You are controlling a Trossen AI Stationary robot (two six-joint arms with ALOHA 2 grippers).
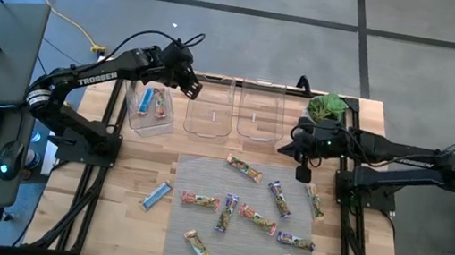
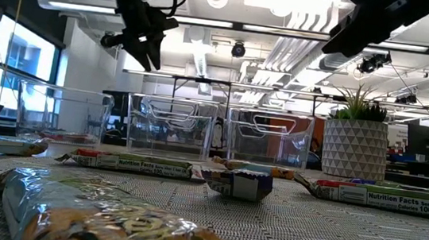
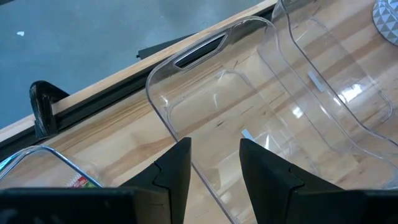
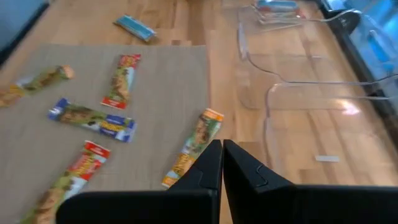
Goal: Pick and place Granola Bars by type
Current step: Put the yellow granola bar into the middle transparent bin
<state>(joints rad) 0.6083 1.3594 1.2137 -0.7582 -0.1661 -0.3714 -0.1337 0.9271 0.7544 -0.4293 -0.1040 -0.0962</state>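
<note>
The left claw [image 1: 190,86] hangs above the worktop [image 1: 129,212] between the left bin [image 1: 149,109] and the middle bin [image 1: 209,107] — fingers parted, nothing between them. The right claw [image 1: 303,169] hovers over the mat's [image 1: 238,238] far right corner, fingers pressed together and empty. Granola Bars [image 1: 257,219] lie scattered on the mat; one blue bar [image 1: 156,195] rests on bare wood just left of it. The left bin holds what appear to be two bars — a blue one [image 1: 148,98] and a red one [image 1: 161,105].
</note>
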